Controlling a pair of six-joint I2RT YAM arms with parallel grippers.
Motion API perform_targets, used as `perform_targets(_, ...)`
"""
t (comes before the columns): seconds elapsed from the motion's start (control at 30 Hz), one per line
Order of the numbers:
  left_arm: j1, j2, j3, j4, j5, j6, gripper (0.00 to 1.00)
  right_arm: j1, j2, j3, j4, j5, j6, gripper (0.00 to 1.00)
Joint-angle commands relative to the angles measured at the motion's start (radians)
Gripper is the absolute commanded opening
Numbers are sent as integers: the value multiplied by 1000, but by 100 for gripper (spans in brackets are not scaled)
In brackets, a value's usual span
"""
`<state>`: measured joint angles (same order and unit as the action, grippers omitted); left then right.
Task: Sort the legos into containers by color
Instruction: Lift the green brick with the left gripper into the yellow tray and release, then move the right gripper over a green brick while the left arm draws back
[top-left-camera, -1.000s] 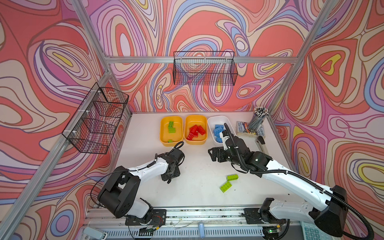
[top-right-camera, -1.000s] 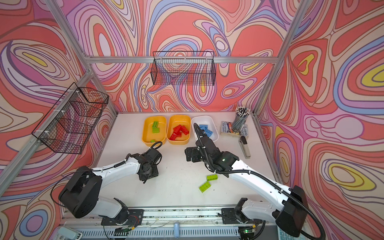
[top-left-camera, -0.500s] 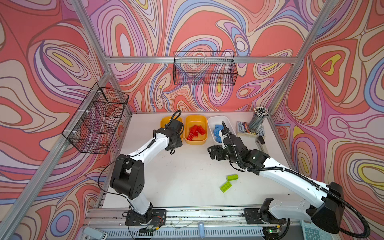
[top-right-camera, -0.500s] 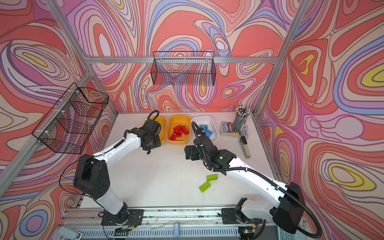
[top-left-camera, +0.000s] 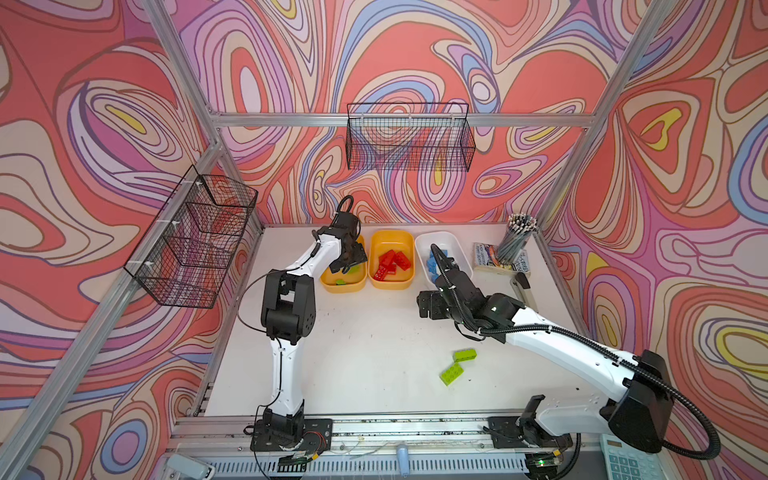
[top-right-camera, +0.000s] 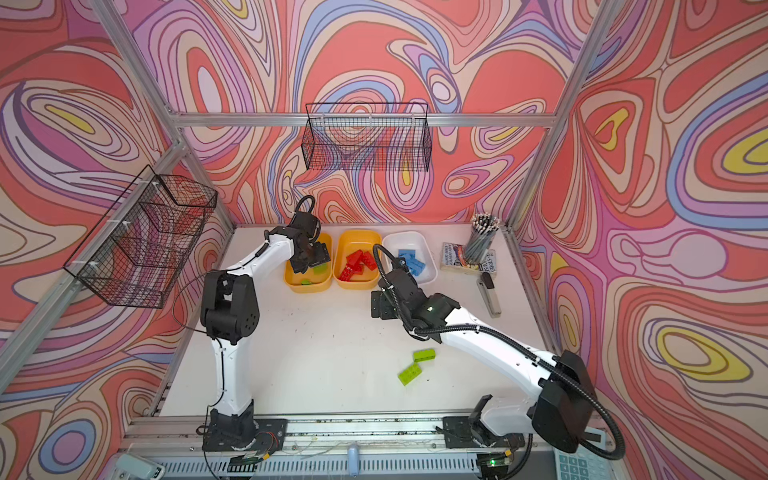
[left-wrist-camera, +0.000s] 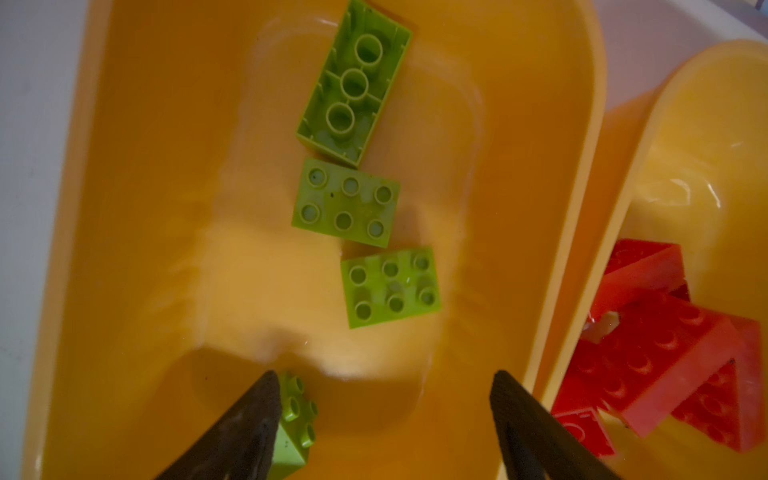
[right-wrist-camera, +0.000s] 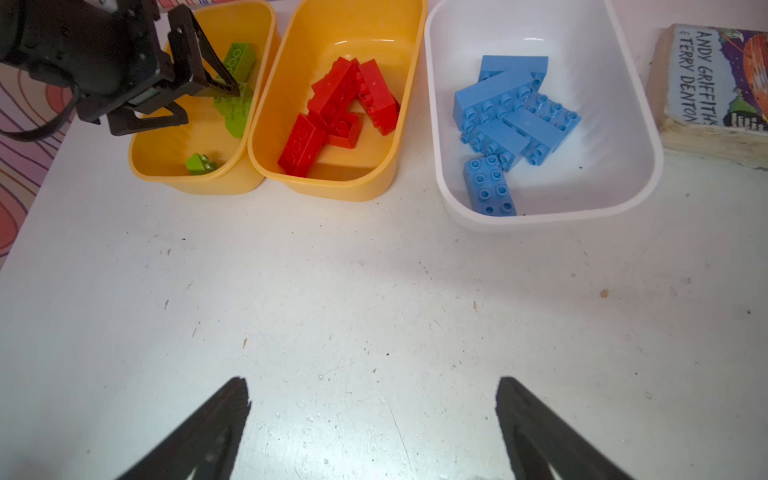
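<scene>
At back edge of table (right-wrist-camera: 374, 270): three smooth, glossy, round-cornered plastic tubs in row. Left yellow-orange tub (right-wrist-camera: 187, 185): studded lime green bricks (left-wrist-camera: 345, 203), one upturned, hollow underside showing. Middle yellow-orange tub (right-wrist-camera: 332, 189): red bricks (right-wrist-camera: 336, 95) heaped. White tub (right-wrist-camera: 540, 218): light blue bricks (right-wrist-camera: 498, 104). Left gripper (left-wrist-camera: 384, 374) above green ones, jaws wide, empty. Right gripper (right-wrist-camera: 372, 382) over scuffed table, jaws wide, empty. Two loose green bricks (top-left-camera: 464, 355) lie well apart from tubs.

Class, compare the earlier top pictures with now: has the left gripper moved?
Yes. The left gripper went from the table in front of the left yellow tub to above it, over the green bricks.
</scene>
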<state>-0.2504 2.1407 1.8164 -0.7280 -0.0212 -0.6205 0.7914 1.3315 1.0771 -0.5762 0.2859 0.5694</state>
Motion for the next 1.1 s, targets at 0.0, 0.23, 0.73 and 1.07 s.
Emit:
perform_targets(0.0,-4,-94,-77,22,40,9,95,-3,-6,-42,-71,53,39,98)
perform_targets(0.23,-26,-399,-414,143,43,-3,100,-50,-39,-172,-95,31,61,98)
perform_targets(0.73,-254,-940,-1071,284,-31,-33,100,-158,-54,-378,8,-141,53,98)
perform_targets(1.07,-267,-1111,-1198,260,-34,-70,100,-158,-55,-431,29,-173,59,96)
